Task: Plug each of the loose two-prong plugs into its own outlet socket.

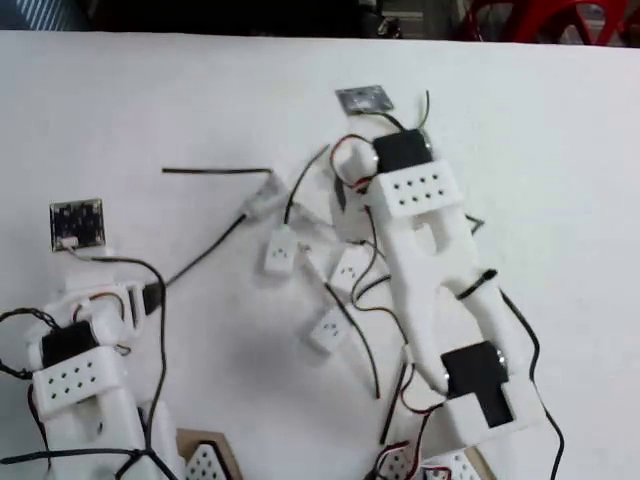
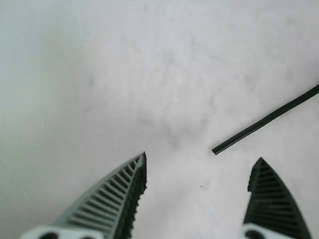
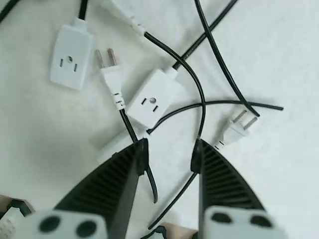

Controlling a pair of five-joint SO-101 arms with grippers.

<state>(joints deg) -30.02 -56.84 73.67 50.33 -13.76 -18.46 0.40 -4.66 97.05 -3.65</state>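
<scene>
Three white outlet sockets [image 1: 281, 250], [image 1: 350, 268], [image 1: 328, 330] lie mid-table among tangled black cables. In the right wrist view I see three sockets [image 3: 72, 55], [image 3: 152, 99] and two loose white two-prong plugs [image 3: 109, 69], [image 3: 237, 127], none plugged in. My right gripper [image 3: 169, 149] hovers open just above them, and a plug's black cable [image 3: 144, 169] runs on the table below its fingers. The right arm [image 1: 415, 190] hides that gripper in the high view. My left gripper [image 2: 197, 169] is open over bare table, near a cable end [image 2: 217, 149]. The left arm [image 1: 75, 375] sits at the front left.
Two small dark square boards are mounted on the arms, one at the left [image 1: 77, 222] and one at the back [image 1: 365, 98]. A straight black cable [image 1: 215, 171] lies behind the sockets. Wooden base plates [image 1: 205, 455] sit at the front edge.
</scene>
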